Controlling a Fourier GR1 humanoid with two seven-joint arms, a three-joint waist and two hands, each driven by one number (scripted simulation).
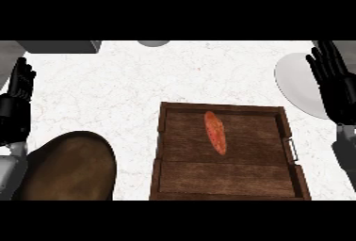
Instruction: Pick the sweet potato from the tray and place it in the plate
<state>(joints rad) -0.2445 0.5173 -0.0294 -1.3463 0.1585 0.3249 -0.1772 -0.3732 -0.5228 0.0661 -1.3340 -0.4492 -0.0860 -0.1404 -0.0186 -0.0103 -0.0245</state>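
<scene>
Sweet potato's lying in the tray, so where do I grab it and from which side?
Grip the sweet potato across its thicker middle, coming straight down from above. It lies flat and lengthwise in the tray, narrow ends tapering; the raised walls block a sideways approach. The right hand is probably nearer.

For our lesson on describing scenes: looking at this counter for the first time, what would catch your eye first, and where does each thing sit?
The orange sweet potato stands out, lying lengthwise in the dark wooden tray at the centre. A large brown plate fills the lower left corner. The black left hand and right hand rest open at the side edges, the right one over a pale grey plate.
</scene>
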